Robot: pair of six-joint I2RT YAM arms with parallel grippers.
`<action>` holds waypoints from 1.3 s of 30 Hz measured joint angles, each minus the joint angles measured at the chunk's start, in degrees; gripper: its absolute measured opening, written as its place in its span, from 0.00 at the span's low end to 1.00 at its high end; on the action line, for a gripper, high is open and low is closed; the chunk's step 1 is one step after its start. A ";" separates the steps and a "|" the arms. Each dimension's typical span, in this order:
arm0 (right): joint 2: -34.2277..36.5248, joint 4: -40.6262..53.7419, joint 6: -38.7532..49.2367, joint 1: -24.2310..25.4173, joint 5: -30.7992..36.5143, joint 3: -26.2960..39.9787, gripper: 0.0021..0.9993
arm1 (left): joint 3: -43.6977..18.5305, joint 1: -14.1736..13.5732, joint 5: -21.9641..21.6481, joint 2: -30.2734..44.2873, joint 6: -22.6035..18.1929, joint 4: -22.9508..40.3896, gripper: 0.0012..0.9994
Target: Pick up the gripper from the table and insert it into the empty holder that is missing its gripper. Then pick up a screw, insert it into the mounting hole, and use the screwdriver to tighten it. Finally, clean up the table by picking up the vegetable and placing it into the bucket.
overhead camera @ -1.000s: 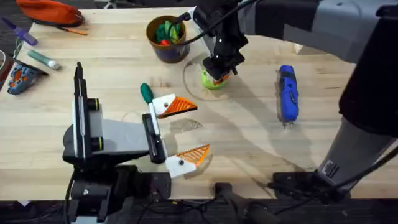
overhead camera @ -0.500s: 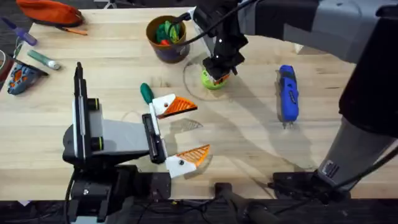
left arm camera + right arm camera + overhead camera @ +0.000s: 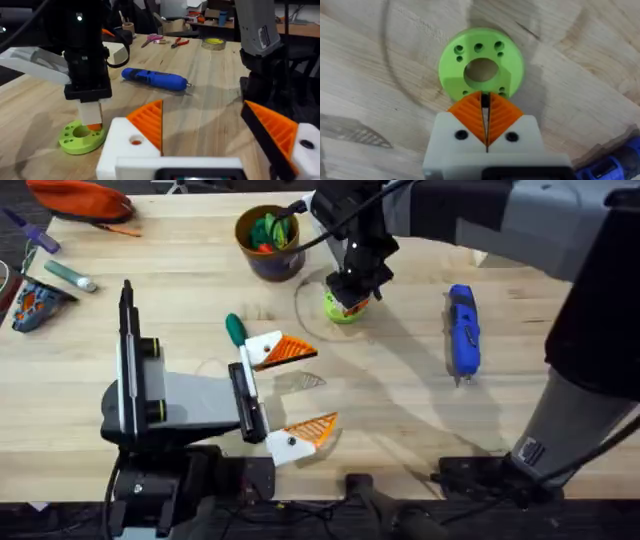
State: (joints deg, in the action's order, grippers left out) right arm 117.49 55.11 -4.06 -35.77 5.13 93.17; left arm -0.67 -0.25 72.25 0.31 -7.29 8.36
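1. Nothing had visibly moved since the frames half a second and a second earlier: the right pincer [image 3: 350,298] stayed poised over the flat lime-green ring-shaped plastic disc [image 3: 343,308], and the left pincer [image 3: 290,395] stayed low near the front of the wooden table [image 3: 400,400].

2. In the right wrist view the right pincer [image 3: 485,117] stood nearly shut, its orange ribbed pads [image 3: 502,117] almost meeting, with a small dark item between the tips at the disc [image 3: 480,70]'s edge; I judged it a screw but could not be certain.

3. The left pincer stood wide and held nothing, both its white mounts carrying orange wedges.

4. The bright blue pen-shaped electric screwdriver [image 3: 462,332] lay well apart on the robot's right side of the table. The small glossy dark green toy vegetable [image 3: 235,330] lay just beside the left pincer's far finger. The small round tan-rimmed, dark-bodied bucket [image 3: 270,242] stood near the disc.

5. Risks, as I judged them: so small an item pinched at the very tips could slip or tilt on lifting; the pads could catch the disc's edge and drag it; a loose screw could roll away.
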 joint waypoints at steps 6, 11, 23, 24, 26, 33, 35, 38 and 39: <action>0.00 0.37 0.01 0.02 0.00 0.09 0.00 | 0.00 0.00 0.00 0.00 0.00 0.00 0.99; 0.00 0.37 0.01 0.28 -0.02 0.09 0.00 | 0.00 0.00 0.00 -0.01 0.00 0.00 0.99; 0.00 0.63 0.01 0.46 0.00 1.23 0.00 | 0.00 0.00 0.00 0.01 0.00 0.00 0.99; 0.00 0.63 0.01 0.48 0.00 1.42 0.00 | 0.00 0.00 0.00 0.01 0.00 0.00 0.99; 0.01 0.61 0.01 0.54 0.00 1.64 0.00 | 0.00 0.00 0.00 0.00 0.00 0.00 0.99; 0.00 1.33 0.00 0.59 0.00 1.66 0.00 | 0.00 0.00 0.00 0.01 0.00 0.00 0.99; 0.00 1.84 0.01 0.59 0.00 1.73 0.00 | 0.00 0.00 0.00 0.00 0.00 0.00 0.99; 0.00 2.19 0.01 0.59 0.00 2.22 0.00 | 0.00 0.00 0.00 0.01 0.00 0.00 0.99; 0.00 2.24 0.01 0.59 0.00 2.52 0.00 | 0.00 0.00 0.00 0.01 0.00 0.00 0.99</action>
State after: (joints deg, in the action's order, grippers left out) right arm 117.49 57.35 -4.05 -35.18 5.13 95.68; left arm -0.67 -0.25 72.25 0.32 -7.29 8.36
